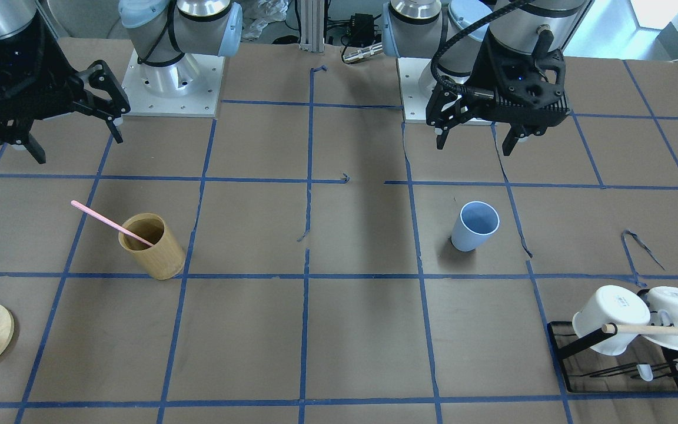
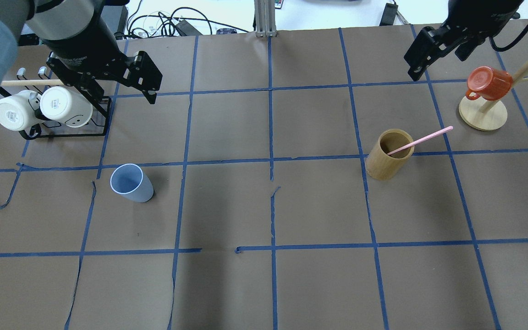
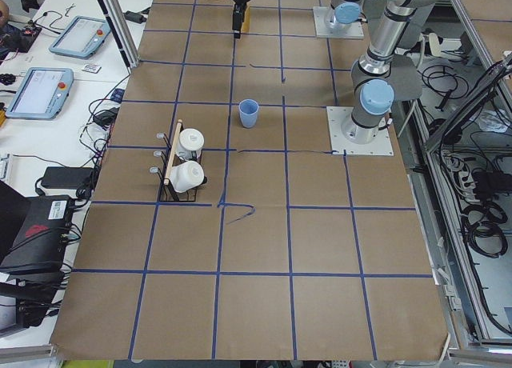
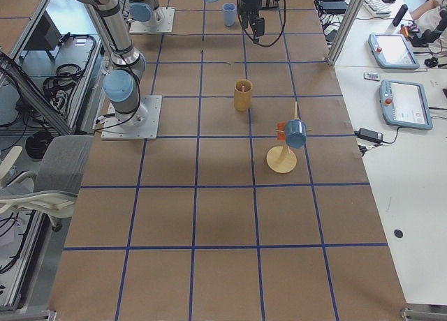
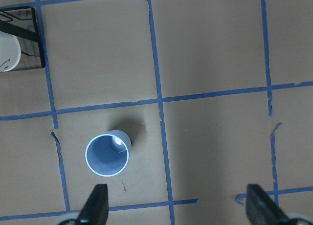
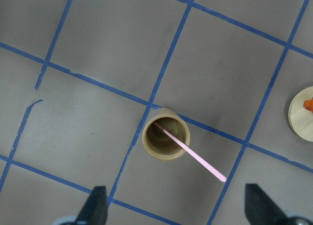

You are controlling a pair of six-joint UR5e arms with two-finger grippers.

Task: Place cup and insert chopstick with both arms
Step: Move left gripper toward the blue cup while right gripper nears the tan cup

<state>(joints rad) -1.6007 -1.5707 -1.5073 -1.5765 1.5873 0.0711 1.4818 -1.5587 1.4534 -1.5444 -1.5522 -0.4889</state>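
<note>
Over a brown paper-covered table [image 2: 319, 206] gridded in blue tape, both arms are hovering with nothing in hand: the left gripper [image 1: 474, 143] is hanging well above the table with its fingers spread wide, and the right gripper [image 1: 79, 148] is hanging likewise, fingers released and gripping nothing. On the robot's right, a tan cylindrical bamboo holder [image 2: 387, 156] is standing upright beside a tape crossing. On its left, well apart from the holder, a pale blue plastic cup [image 2: 132, 183] is sitting upright and open-mouthed on the paper. A thin pink chopstick [image 2: 422, 140] is leaning inside the bamboo holder, its upper end jutting past the rim toward the table's right end. By the look of it the work is only opening — neither item is being held. The next move is likely calling for the left gripper to be dropping around the cup's wall, while the right is lining up on the chopstick's free end — a slim, slanted target demanding a centred pinch.
</note>
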